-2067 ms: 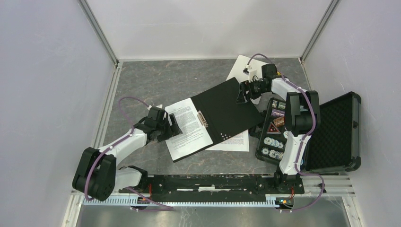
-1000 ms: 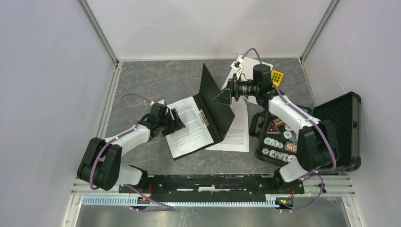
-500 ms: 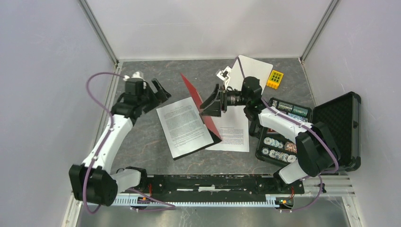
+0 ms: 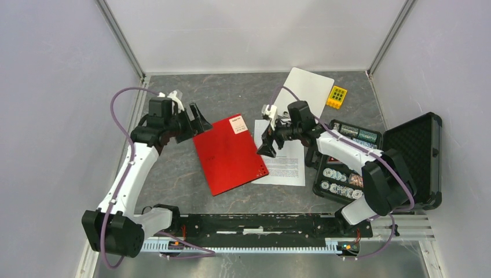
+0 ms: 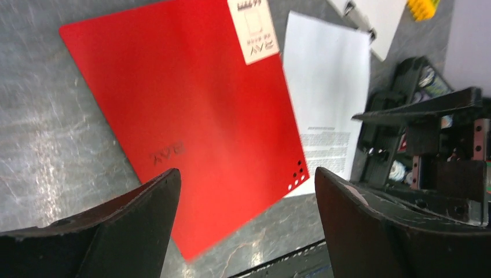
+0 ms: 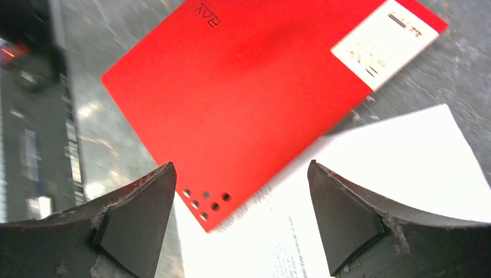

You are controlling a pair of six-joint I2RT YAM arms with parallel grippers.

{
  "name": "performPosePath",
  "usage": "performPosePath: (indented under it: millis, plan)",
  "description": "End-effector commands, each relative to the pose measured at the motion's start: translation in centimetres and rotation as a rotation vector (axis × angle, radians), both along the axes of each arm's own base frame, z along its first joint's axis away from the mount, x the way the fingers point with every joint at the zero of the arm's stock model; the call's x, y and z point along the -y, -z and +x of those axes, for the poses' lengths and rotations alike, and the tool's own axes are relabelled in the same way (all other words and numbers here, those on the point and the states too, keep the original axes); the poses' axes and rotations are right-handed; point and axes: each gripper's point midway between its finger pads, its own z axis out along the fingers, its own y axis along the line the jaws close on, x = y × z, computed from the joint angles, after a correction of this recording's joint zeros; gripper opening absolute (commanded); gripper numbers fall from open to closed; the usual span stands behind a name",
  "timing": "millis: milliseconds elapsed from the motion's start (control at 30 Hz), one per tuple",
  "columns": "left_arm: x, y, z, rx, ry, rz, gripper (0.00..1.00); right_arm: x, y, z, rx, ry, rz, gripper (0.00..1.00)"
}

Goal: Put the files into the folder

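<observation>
Both claws stand released with nothing between their fingers: the left gripper (image 4: 200,119) hangs just off the folder's far left corner, jaws wide and aimed across the cover, and the right gripper (image 4: 265,145) hovers at the folder's right edge, jaws equally wide, above the seam where the cover meets paper. Neither touches the red folder (image 4: 228,155), which lies shut and flat on the grey marbled table (image 4: 173,174), turned a little askew, with its white label (image 4: 238,125) at the far right corner and a cluster of small punched holes (image 6: 206,204) at the near right corner. One printed sheet (image 4: 288,162) of the files lies just right of the folder, its left edge tucked beneath the folder's right side; no second sheet can be made out. Beyond the folder to the far right rests a blank white clipboard (image 4: 306,87), with a small yellow block (image 4: 337,97) beside it. Well right of the folder, an open black foam-lined case (image 4: 411,162) holds a tray of round chips (image 4: 336,179).
</observation>
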Motion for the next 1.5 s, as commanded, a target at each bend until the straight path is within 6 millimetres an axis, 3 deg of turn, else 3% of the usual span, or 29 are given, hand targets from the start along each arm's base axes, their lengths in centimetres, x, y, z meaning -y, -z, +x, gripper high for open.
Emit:
performPosePath:
  millis: [0, 200, 467, 667, 733, 900, 967, 1033, 1100, 1200, 1467]
  plan:
    - [0.6, 3.5, -1.9, -0.070, 0.106, 0.020, 0.91, 2.3, 3.8, 1.5, 0.313, -0.071, -0.201, 0.91]
    - [-0.1, 5.9, -3.1, -0.122, 0.129, 0.075, 1.00, 1.4, 6.8, -0.9, 0.522, -0.231, -0.292, 0.95]
    - [0.1, 7.7, -4.7, -0.123, 0.169, 0.068, 1.00, 2.8, 11.4, -2.2, 0.546, -0.303, -0.450, 0.93]
    - [-0.1, 7.6, -5.0, -0.093, 0.180, 0.082, 1.00, 2.3, 11.8, -4.2, 0.535, -0.389, -0.441, 0.92]
    - [-0.3, 7.5, -4.9, -0.076, 0.161, 0.091, 1.00, 1.9, 11.8, -4.1, 0.535, -0.387, -0.447, 0.91]
    - [-1.1, 7.0, -4.8, -0.048, 0.124, 0.123, 1.00, 0.7, 12.3, -3.2, 0.488, -0.325, -0.453, 0.77]
    - [-1.5, 6.6, -4.7, -0.027, 0.105, 0.140, 1.00, -0.3, 11.9, -3.1, 0.477, -0.309, -0.402, 0.70]
    - [-1.6, 6.4, -4.5, -0.015, 0.099, 0.142, 1.00, -1.9, 10.9, -2.6, 0.474, -0.255, -0.319, 0.52]
    - [-2.1, 6.5, -4.4, -0.028, 0.081, 0.162, 1.00, -3.6, 9.8, -1.9, 0.458, -0.185, -0.239, 0.42]
    - [-3.4, 6.6, -4.3, -0.039, 0.024, 0.215, 1.00, -6.1, 8.8, -1.0, 0.425, -0.094, -0.140, 0.39]
    - [-5.9, 6.7, -4.3, -0.048, -0.102, 0.299, 1.00, -11.7, 8.9, 0.8, 0.247, 0.070, 0.004, 0.41]
